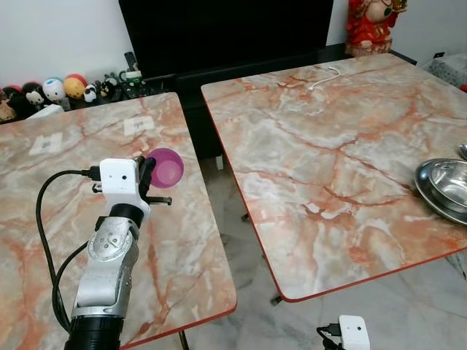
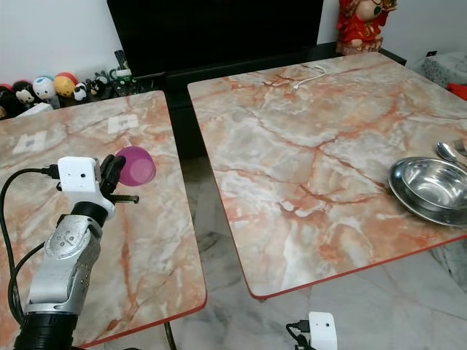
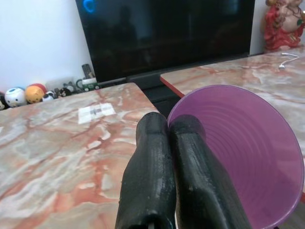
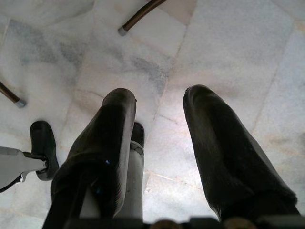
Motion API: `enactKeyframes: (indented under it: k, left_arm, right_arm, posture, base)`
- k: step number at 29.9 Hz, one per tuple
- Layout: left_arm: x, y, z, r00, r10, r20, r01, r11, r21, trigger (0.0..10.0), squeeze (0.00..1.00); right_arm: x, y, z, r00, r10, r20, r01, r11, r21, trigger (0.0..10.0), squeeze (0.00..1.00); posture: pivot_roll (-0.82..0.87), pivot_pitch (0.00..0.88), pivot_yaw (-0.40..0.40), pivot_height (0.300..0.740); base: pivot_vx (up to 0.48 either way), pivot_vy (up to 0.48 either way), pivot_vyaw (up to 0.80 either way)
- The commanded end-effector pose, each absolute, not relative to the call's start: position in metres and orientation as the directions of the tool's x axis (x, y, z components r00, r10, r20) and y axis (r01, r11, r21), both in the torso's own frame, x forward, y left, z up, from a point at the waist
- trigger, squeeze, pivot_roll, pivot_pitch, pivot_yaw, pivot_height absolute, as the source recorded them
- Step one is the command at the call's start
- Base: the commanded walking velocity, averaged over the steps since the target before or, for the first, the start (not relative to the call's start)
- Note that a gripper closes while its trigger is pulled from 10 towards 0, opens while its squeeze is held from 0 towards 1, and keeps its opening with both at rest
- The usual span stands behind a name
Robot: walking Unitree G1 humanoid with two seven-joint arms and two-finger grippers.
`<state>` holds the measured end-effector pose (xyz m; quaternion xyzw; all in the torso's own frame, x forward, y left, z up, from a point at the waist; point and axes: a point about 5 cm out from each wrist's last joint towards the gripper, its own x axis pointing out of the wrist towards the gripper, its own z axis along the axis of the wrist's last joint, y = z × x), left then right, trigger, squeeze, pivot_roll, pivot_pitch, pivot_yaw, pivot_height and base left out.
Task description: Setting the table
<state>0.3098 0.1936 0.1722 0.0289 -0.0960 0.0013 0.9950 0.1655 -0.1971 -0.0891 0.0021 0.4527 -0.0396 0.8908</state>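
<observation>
Left gripper (image 1: 148, 173) raised over left worktop (image 1: 66, 182), centre-left of frame, fingers pinched tight on rim of purple cup (image 1: 168, 167). Cup tipped sideways, mouth toward wrist camera, ribbed inside, translucent. Right gripper (image 4: 159, 143) hangs low over marble floor (image 4: 228, 52), fingers spread. Steel bowl (image 2: 432, 187) at right worktop's edge.

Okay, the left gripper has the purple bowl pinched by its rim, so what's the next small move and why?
Probably swing the left gripper rightward, carrying the purple bowl across the gap toward the right table. The fingers are shut on the bowl's rim and it hangs over the left table, while the metal bowls and spoon already sit on the right one. The right gripper hangs open over the floor.
</observation>
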Motion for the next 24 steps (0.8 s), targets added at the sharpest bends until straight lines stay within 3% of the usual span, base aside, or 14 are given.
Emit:
enactKeyframes:
  k: [1, 10, 15, 24]
  left_arm:
    - [0.3118, 0.1907, 0.1775, 0.976, -0.016, 0.215, 0.001, 0.998, 0.068, 10.0, 0.00]
    - [0.3123, 0.1915, 0.1773, 0.977, -0.010, 0.215, -0.004, 0.998, 0.066, 10.0, 0.00]
    - [0.3127, 0.1918, 0.1774, 0.977, -0.009, 0.215, -0.006, 0.998, 0.066, 10.0, 0.00]
    - [0.3138, 0.1923, 0.1786, 0.976, -0.010, 0.218, -0.005, 0.998, 0.065, 10.0, 0.00]
  right_arm:
    - [0.1658, -0.1996, -0.0886, 0.587, -0.075, -0.806, 0.075, 0.996, -0.038, 10.0, 0.00]
    - [0.1666, -0.1991, -0.0884, 0.585, -0.059, -0.809, 0.042, 0.998, -0.043, 10.0, 0.00]
    - [0.1670, -0.1987, -0.0882, 0.587, -0.052, -0.808, 0.034, 0.999, -0.039, 10.0, 0.00]
    - [0.1666, -0.1983, -0.0886, 0.583, -0.057, -0.811, 0.053, 0.998, -0.032, 10.0, 0.00]
  posture:
    - [0.00, 0.000, 0.053, 0.740]
    - [0.00, 0.000, 0.052, 0.740]
    - [0.00, 0.000, 0.052, 0.740]
    - [0.00, 0.000, 0.053, 0.740]
  base:
    - [0.000, -0.465, 0.00]
    - [0.000, -0.463, 0.00]
    - [0.000, -0.461, 0.80]
    - [0.000, -0.461, 0.00]
